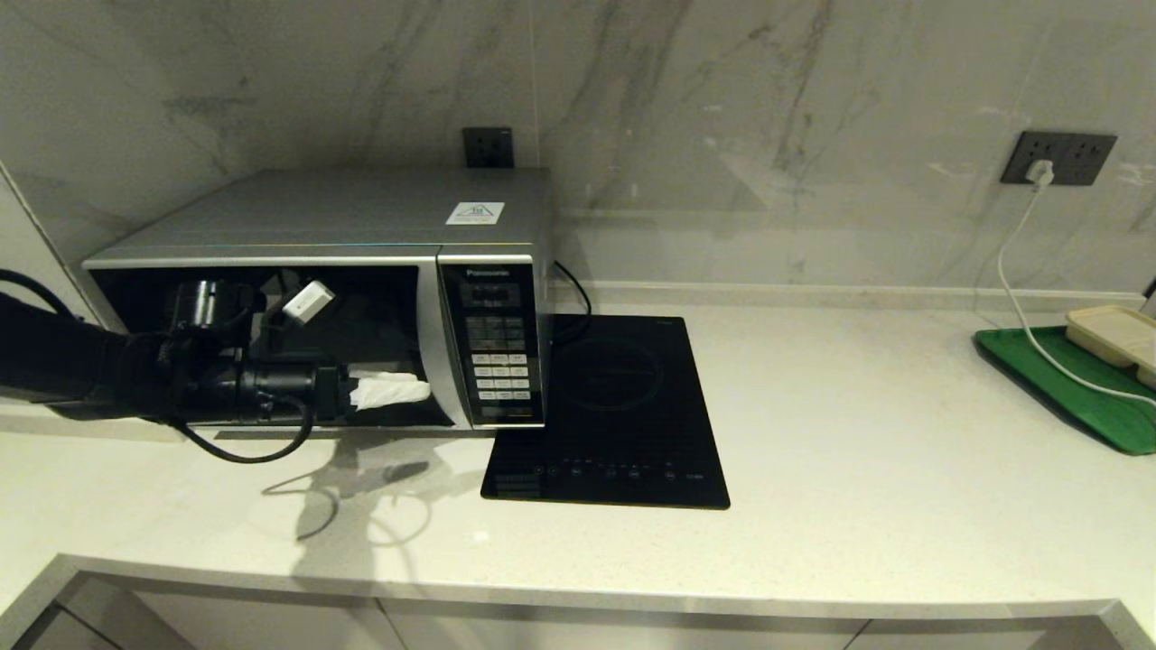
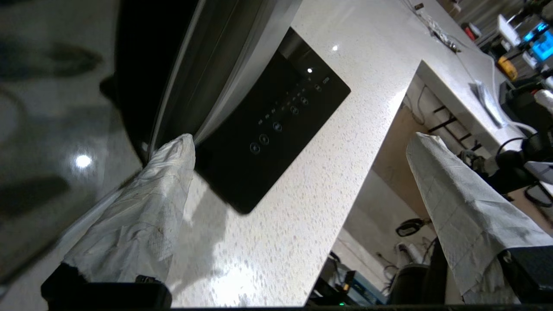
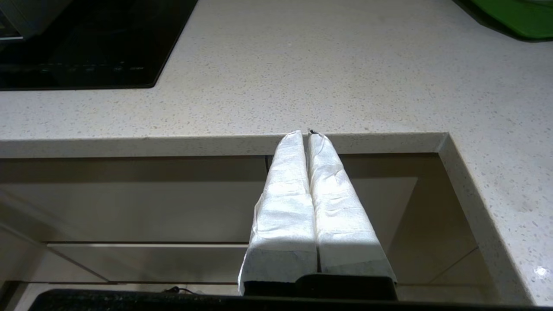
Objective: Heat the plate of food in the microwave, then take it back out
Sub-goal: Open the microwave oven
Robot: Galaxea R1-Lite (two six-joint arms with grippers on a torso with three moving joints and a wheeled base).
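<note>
The silver microwave (image 1: 361, 217) stands at the back left of the counter, its dark glass door (image 1: 271, 352) facing me. My left arm reaches across the front of that door. The left gripper (image 1: 397, 390) is open with nothing in it. In the left wrist view the left gripper (image 2: 300, 137) shows white-wrapped fingers (image 2: 142, 216) spread wide, one tip against the door's silver edge strip (image 2: 216, 86). The plate of food is out of view. Above the counter's front edge, my right gripper (image 3: 307, 134) hangs shut on nothing.
A flat black induction hob (image 1: 614, 415) lies right beside the microwave. At the far right a green board (image 1: 1075, 388) carries a beige tray (image 1: 1115, 334), and a white cable (image 1: 1020, 298) runs to it from a wall socket.
</note>
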